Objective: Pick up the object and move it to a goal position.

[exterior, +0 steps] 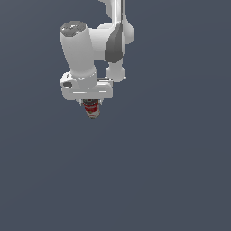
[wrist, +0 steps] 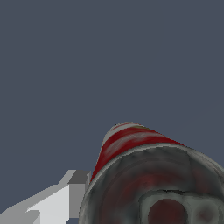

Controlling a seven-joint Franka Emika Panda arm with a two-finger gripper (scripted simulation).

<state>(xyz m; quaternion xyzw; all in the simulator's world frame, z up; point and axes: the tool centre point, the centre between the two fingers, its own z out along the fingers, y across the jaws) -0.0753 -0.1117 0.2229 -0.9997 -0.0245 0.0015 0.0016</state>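
Can held in gripper over the plain grey surface.

The white gripper point(exterior: 91, 101) is pointing downward and is clamping the can point(exterior: 91, 109), which is projecting below the gripper body in the exterior view. In the wrist view, the can point(wrist: 131, 142) is filling the lower right of the frame close to the camera, showing its red-and-white label and dark metallic end, with one white finger point(wrist: 65, 199) lying against its side. The can is sitting narrower than the gripper body above it.

Simulated scene: flat, featureless slate-blue backdrop point(exterior: 180, 171).
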